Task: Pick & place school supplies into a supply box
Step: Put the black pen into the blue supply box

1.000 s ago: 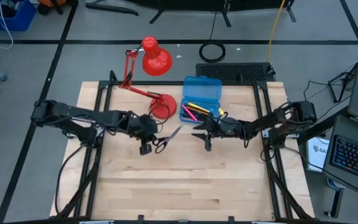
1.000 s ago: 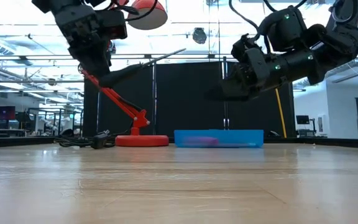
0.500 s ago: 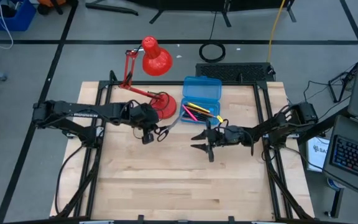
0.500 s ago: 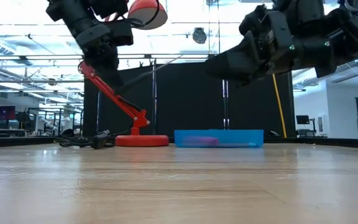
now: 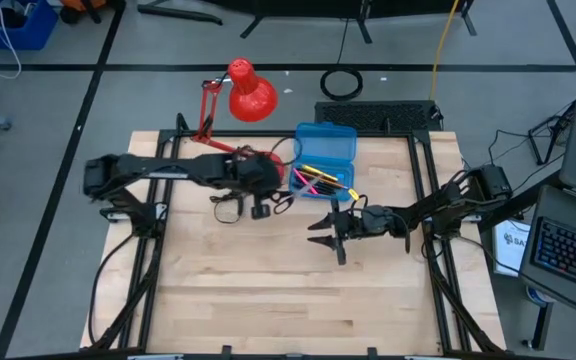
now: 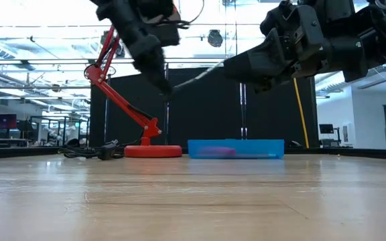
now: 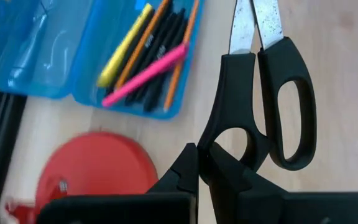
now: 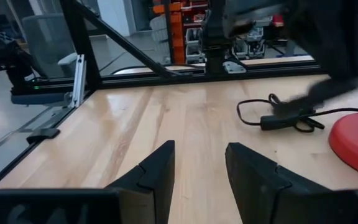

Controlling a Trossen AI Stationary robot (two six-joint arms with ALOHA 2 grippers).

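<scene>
The blue supply box [image 5: 340, 143] lies open at the table's far middle, lid flat behind the tray. Its tray [image 7: 82, 65] holds a yellow marker [image 7: 126, 46], a pink pen [image 7: 145, 74], black pens [image 7: 160, 50] and an orange pencil [image 7: 179, 59]. My left gripper [image 5: 268, 202] hovers just left of the box, shut on the black-handled scissors [image 7: 260, 106], whose closed blades [image 6: 193, 77] point toward the table's right. My right gripper [image 5: 323, 232] hangs open and empty above the table, near of the box. My left gripper pinches the rim of one scissor handle loop [image 7: 219, 140] between its two fingers, at the loop's end away from the blades. The fingers slant down from the table's left. The scissors are lifted clear of the table, blades closed and pointing away from the gripper.
A red desk lamp stands with its base [image 5: 263, 170] right beside the box's left side, its shade [image 5: 251, 95] beyond the far edge. Its black cable [image 8: 278, 115] lies on the wood near the base. The near half of the table [image 5: 288, 290] is bare wood.
My left gripper has carried the scissors toward the far edge and right, closer to the blue box, rolling as it went; the scissors stay clear of the table. My right gripper has drawn a little toward the near edge and stayed open.
</scene>
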